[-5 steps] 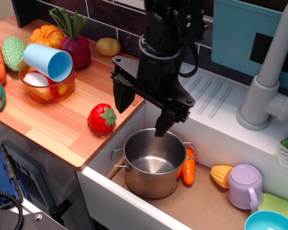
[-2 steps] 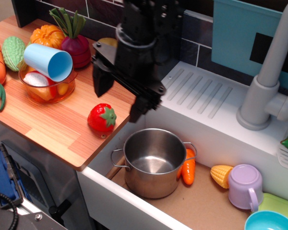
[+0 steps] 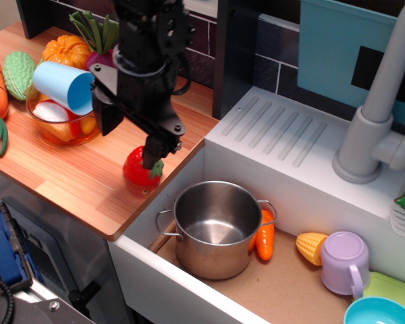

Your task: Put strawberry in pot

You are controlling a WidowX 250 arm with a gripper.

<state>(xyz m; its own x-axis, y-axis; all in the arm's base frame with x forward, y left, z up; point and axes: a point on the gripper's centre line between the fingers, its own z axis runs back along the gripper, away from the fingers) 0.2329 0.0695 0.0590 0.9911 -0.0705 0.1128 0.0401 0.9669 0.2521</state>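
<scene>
The red strawberry [image 3: 136, 171] with a green cap lies on the wooden counter [image 3: 81, 177] near its right edge. My black gripper [image 3: 127, 139] hangs open just above it, one finger [image 3: 152, 152] in front of the strawberry's right side, the other [image 3: 106, 116] to the left. The jaws hold nothing. The steel pot [image 3: 214, 228] with two wire handles stands empty in the sink, to the lower right of the strawberry.
A carrot [image 3: 264, 235], corn [image 3: 311, 247], lilac mug [image 3: 345, 262] and blue bowl [image 3: 379, 312] sit in the sink. A glass bowl [image 3: 57, 124] with a blue cup [image 3: 64, 87], radish [image 3: 102, 42], pumpkin [image 3: 65, 50] sit on the counter. A grey faucet [image 3: 380, 101] stands right.
My gripper has moved left from above the pot to over the counter and is now over the strawberry. The strawberry and pot have not moved.
</scene>
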